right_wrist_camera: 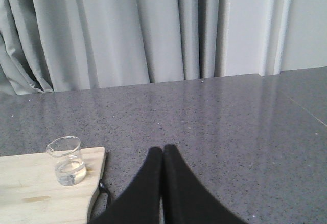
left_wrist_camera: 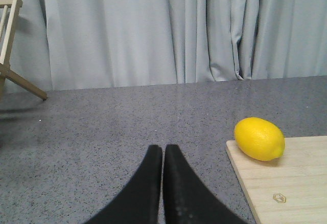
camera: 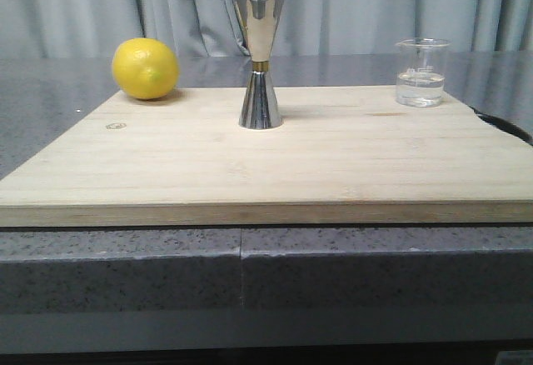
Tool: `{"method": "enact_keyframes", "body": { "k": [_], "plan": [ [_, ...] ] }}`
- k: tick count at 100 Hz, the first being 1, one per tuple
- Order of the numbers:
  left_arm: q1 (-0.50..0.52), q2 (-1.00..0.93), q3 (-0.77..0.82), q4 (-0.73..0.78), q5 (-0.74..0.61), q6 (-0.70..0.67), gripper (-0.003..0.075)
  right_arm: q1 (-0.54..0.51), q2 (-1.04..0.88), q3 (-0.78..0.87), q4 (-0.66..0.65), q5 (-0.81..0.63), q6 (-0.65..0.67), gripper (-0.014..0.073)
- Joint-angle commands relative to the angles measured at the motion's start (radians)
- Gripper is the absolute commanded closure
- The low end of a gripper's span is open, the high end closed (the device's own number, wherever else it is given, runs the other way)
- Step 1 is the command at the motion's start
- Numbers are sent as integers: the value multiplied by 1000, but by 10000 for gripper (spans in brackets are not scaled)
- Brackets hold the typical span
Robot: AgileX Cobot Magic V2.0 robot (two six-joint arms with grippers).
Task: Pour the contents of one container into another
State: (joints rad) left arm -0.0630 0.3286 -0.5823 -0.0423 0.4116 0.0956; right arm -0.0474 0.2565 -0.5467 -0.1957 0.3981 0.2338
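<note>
Glass beaker [camera: 421, 72] is standing at the frame's right, steel jigger [camera: 259, 57] centre, both upright and reachable; left gripper [left_wrist_camera: 163, 155] and right gripper [right_wrist_camera: 163, 155] jaws are pressing together, holding nothing.

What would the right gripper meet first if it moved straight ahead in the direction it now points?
Probably nothing soon. The right gripper, shut, points over bare gray counter toward the curtain. The glass beaker on the wooden board stands off to the side, though depth is hard to judge.

A yellow lemon [camera: 146, 68] sits at the far left corner of a pale wooden cutting board [camera: 266, 161]. The board lies on a grey speckled countertop [camera: 50, 98], with grey curtains [camera: 350, 7] behind.
</note>
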Motion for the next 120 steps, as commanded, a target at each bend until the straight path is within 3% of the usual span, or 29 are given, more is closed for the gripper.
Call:
{"method": "enact_keyframes", "body": {
  "k": [1, 17, 27, 34, 41, 49, 56, 120],
  "plan": [
    [-8, 17, -33, -11, -81, -2, 741, -1, 20, -34, -16, -73, -10, 660],
    [-8, 17, -33, -11, -81, -2, 740, -1, 20, -34, -16, -70, -10, 605],
    [-6, 25, -33, -5, -81, -2, 680, -1, 20, -34, -18, -70, -10, 414],
    [-6, 32, -33, 5, -81, -2, 541, -1, 20, -34, -22, -70, -10, 263],
    [-6, 34, -33, 14, -81, -2, 355, -1, 20, -34, -22, -69, -10, 159],
    [-6, 34, -33, 14, -84, -2, 162, -1, 20, -34, -22, -69, -10, 123],
    [-6, 34, -33, 14, -84, -2, 90, -1, 20, -34, -22, -69, -10, 124],
    [-6, 34, -31, -14, -85, -2, 125, -1, 20, -34, -18, -56, -10, 124]
  ]
}}
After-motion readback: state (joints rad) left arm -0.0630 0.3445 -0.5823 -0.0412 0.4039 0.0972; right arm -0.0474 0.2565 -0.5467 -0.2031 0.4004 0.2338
